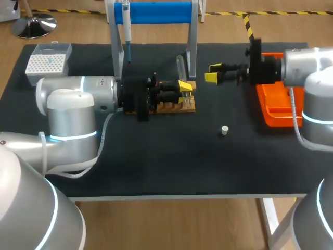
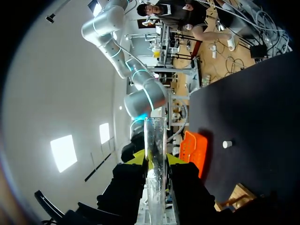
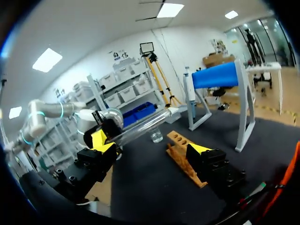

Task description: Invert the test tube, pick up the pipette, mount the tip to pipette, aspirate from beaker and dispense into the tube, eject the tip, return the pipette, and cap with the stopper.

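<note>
In the head view a clear test tube (image 1: 180,66) is tilted close to level over the wooden rack (image 1: 188,107), and my left gripper (image 1: 183,92) is shut on its lower part. The left wrist view shows the test tube (image 2: 154,145) pinched between both yellow fingertips (image 2: 137,158). My right gripper (image 1: 212,73) hangs open a short way to the right of the tube. In its wrist view the test tube (image 3: 143,128) lies ahead of my right gripper (image 3: 150,145). The pipette (image 1: 126,26) hangs on the blue-barred stand (image 1: 156,11). A small white stopper (image 1: 225,130) lies on the mat.
A tip box (image 1: 47,62) sits at the back left. An orange tray (image 1: 274,107) lies at the right under my right arm. A small beaker (image 3: 157,136) stands beyond the rack (image 3: 183,159) in the right wrist view. The black mat (image 1: 166,161) is bare in front.
</note>
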Tool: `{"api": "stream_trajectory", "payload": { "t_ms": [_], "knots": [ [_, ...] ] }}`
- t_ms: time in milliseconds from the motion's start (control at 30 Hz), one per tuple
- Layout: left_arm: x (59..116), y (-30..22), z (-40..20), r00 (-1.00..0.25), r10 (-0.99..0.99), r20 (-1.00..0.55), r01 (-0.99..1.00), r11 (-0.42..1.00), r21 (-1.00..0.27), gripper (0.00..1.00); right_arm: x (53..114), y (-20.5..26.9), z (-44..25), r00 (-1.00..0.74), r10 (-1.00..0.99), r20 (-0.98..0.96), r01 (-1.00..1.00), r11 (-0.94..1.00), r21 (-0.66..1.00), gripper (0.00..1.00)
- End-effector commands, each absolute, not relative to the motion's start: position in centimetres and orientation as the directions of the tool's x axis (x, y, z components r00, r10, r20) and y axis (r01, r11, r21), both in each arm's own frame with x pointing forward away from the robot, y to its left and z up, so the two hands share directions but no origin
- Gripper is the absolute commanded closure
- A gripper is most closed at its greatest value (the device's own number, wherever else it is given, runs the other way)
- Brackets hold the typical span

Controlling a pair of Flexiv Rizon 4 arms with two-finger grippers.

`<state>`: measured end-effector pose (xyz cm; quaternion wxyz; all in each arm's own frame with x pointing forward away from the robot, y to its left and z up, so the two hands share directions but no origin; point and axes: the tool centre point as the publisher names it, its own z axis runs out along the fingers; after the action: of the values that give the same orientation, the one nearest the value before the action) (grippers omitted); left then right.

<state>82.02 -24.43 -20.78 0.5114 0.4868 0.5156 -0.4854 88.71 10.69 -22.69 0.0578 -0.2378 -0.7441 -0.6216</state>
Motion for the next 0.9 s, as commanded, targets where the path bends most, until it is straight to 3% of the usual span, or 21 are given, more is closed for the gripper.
{"api": "stream_trajectory", "payload": {
  "t_ms": [33,500,900],
  "knots": [
    [82.0,-24.4,-20.8,0.000,0.004,-1.000,0.998,0.056,0.000,1.00,88.4,11.1,-24.0,-0.941,0.338,0.005,0.094,0.247,0.964,0.00],
    [82.0,-24.4,-20.8,0.000,0.004,-1.000,0.998,0.056,0.000,1.00,90.8,11.1,-27.2,-0.975,0.207,-0.084,0.006,0.398,0.917,0.00],
    [82.0,-24.4,-20.8,0.000,0.004,-1.000,0.998,0.056,0.000,1.00,92.2,12.6,-29.7,-0.943,0.328,-0.054,0.083,0.391,0.917,0.00]
  ]
}}
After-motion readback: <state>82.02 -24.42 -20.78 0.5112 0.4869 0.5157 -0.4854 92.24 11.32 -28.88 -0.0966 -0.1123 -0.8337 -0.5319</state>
